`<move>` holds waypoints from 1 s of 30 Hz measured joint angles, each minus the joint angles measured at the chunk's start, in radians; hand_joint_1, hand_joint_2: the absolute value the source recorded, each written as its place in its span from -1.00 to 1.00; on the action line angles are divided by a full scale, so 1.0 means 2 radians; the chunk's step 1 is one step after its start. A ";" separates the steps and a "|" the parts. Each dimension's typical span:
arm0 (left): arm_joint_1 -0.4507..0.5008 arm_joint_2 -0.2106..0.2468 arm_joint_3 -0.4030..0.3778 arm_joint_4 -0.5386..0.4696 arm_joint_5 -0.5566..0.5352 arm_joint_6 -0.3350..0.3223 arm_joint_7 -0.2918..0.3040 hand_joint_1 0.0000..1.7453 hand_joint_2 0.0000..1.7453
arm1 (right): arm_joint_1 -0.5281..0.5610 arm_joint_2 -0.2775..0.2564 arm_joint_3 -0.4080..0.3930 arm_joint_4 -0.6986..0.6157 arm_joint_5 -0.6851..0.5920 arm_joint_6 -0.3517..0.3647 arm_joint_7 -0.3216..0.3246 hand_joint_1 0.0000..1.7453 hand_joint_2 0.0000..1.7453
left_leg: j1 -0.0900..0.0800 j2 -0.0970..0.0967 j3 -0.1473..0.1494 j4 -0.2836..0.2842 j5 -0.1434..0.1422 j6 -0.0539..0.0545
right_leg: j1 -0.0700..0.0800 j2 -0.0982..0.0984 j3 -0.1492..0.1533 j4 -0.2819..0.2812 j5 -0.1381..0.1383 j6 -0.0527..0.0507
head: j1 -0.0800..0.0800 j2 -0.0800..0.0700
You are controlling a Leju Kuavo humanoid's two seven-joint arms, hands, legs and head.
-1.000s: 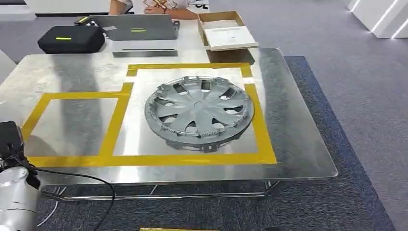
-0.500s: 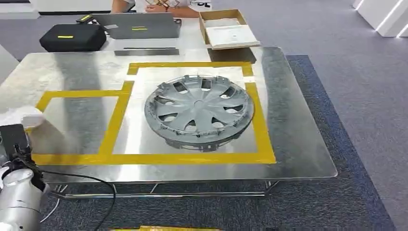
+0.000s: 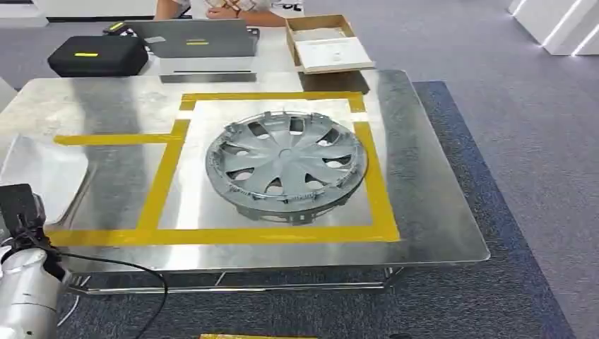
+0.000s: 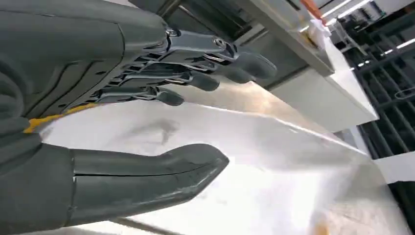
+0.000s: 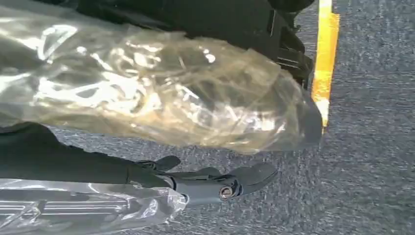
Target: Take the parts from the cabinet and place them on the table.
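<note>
Reaching in from the lower left of the head view, the robot's silver left arm (image 3: 25,296) rises beside the near left corner of the table (image 3: 431,212), with a black camera block on its wrist. Just beyond it, a pale, flat part (image 3: 42,176) lies over the left taped rectangle on the table top. The left wrist view gives what the head view hides: the left robot hand (image 4: 147,117) has its thick grey thumb below the pale sheet and its darker fingers (image 4: 195,81) stretched above it, so the sheet runs between them. Whether they press on it or stand just clear, I cannot tell.

Further right on the table, a grey wheel cover (image 3: 286,164) lies flat inside the larger square of yellow tape (image 3: 381,191), its right edge reaching over the right-hand tape line.

Behind the table, from left to right, stand a black case (image 3: 95,55), a grey laptop (image 3: 198,39) and an open cardboard box (image 3: 325,44) holding a white flat piece. A person sits at the far edge, with forearms showing above the laptop.

The right wrist view looks down at grey carpet (image 5: 367,147). The right robot hand (image 5: 215,183) hangs with fingers extended and apart, holding nothing; crinkled clear plastic wrap (image 5: 147,83) covers parts of it, beside a strip of yellow tape.
</note>
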 joint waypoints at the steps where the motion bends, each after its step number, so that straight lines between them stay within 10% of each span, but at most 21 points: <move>1: 0.000 0.000 0.000 0.000 0.000 0.000 0.000 -1.00 1.00 | 0.000 0.000 0.000 0.000 0.000 0.000 0.000 -1.00 -1.00 | -0.001 0.000 0.000 0.000 -0.001 0.002 | -0.001 -0.001 0.001 -0.003 0.001 0.002 | -0.001 0.000; 4: -0.002 -0.001 0.001 0.001 0.000 -0.001 -0.008 -1.00 1.00 | 0.000 0.000 0.000 0.000 0.001 0.000 -0.001 -1.00 -1.00 | 0.004 0.001 0.003 -0.005 0.002 0.011 | -0.001 -0.002 -0.010 0.016 -0.016 0.011 | 0.002 0.000; 7: -0.003 -0.001 0.001 0.001 0.000 0.001 -0.015 -1.00 1.00 | 0.000 0.000 0.000 0.000 0.005 0.000 -0.002 -1.00 -1.00 | 0.001 0.001 0.002 -0.005 0.001 0.015 | -0.002 -0.003 -0.073 0.140 -0.068 0.013 | 0.003 0.000; 10: -0.004 0.000 0.001 0.003 -0.006 0.006 -0.025 -1.00 1.00 | 0.000 0.000 0.000 0.000 0.008 0.001 -0.003 -1.00 -1.00 | -0.002 0.001 0.003 -0.005 0.001 0.015 | -0.001 -0.002 -0.073 0.128 -0.039 0.010 | 0.003 0.000; 11: -0.008 0.000 0.001 0.005 -0.009 0.008 -0.029 -1.00 -1.00 | 0.000 0.000 0.000 0.000 0.009 0.001 -0.003 -1.00 -1.00 | -0.002 0.000 0.004 -0.005 0.001 0.015 | 0.000 -0.003 -0.047 0.074 -0.009 0.006 | 0.003 0.000; 13: -0.014 0.001 0.001 0.007 -0.017 0.011 -0.037 -1.00 -1.00 | -0.002 -0.001 0.000 0.000 0.010 0.001 -0.004 -1.00 -1.00 | -0.003 0.000 0.005 -0.005 0.000 0.014 | 0.002 -0.003 -0.013 0.005 0.006 -0.001 | 0.002 0.000; 18: -0.036 -0.005 -0.004 0.001 -0.010 -0.002 -0.045 -1.00 -1.00 | -0.003 -0.001 0.000 0.000 0.013 0.001 -0.004 -1.00 -1.00 | -0.002 -0.001 0.001 -0.002 -0.002 0.001 | -0.001 -0.003 -0.006 -0.008 0.013 -0.009 | 0.002 0.000; 22: -0.052 -0.012 -0.030 -0.030 -0.031 0.023 -0.033 -1.00 -1.00 | -0.006 -0.001 0.000 0.000 0.014 0.001 -0.005 -1.00 -1.00 | 0.000 0.000 -0.050 0.119 -0.067 -0.007 | 0.000 -0.003 -0.005 -0.009 0.014 -0.013 | -0.003 0.000; 24: -0.052 -0.016 -0.042 -0.043 -0.039 0.036 -0.027 -1.00 -1.00 | -0.005 -0.001 0.000 0.000 0.015 0.001 -0.004 -1.00 -1.00 | 0.001 0.000 -0.063 0.146 -0.067 -0.010 | 0.000 -0.002 -0.005 -0.008 0.013 -0.013 | -0.003 0.000; 27: -0.058 -0.022 -0.060 -0.070 -0.047 0.045 -0.023 -1.00 -1.00 | -0.005 -0.001 0.000 0.000 0.016 0.001 -0.004 -1.00 -1.00 | 0.004 0.000 -0.016 0.046 -0.003 -0.009 | -0.001 -0.001 -0.003 -0.005 0.010 -0.009 | -0.003 0.000; 30: -0.064 -0.026 -0.070 -0.081 -0.048 0.046 -0.020 -1.00 -1.00 | -0.006 -0.001 0.000 0.000 0.016 0.001 -0.004 -1.00 -1.00 | 0.001 -0.001 0.003 0.005 -0.006 -0.001 | 0.002 0.001 -0.009 0.001 0.008 0.000 | -0.003 0.000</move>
